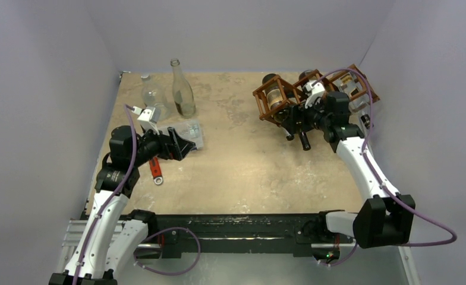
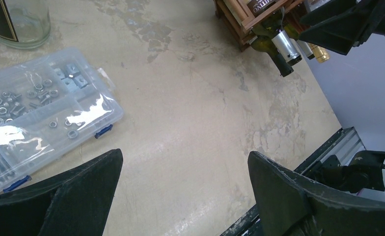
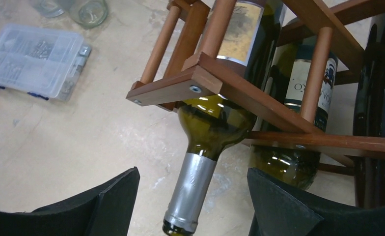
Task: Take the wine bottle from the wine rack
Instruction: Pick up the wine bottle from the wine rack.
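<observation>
From above, you have the wine rack (image 1: 265, 102) at the far right corner of the desk (image 1: 248, 172). Racked bottles (image 1: 274, 94) lie in its cells, necks pointing toward the near edge. Your right arm (image 1: 361, 160) reaches up to the rack's near face. Your left arm (image 1: 115, 196) sits by the left edge, next to a clear plastic box (image 1: 192, 133) and a red-handled tool (image 1: 155, 169). Two clear glass bottles (image 1: 183, 92) stand upright toward the far left corner.

On the left wrist camera, your left fingers (image 2: 77, 201) are spread wide over bare desk with nothing between them. The plastic box, filled with small metal parts, lies close by, and the rack is well apart from them.

On the right wrist camera, your right fingers (image 3: 102, 211) are spread, one on each side of the silver-foiled neck of the wine bottle (image 3: 212, 125). A gap shows on both sides, so they are not pinching it. The green bottle lies in the rack's end cell, with its shoulder and neck sticking out past the wooden frame. A white-labelled bottle (image 3: 291, 98) lies in the next cell, just beside it.
</observation>
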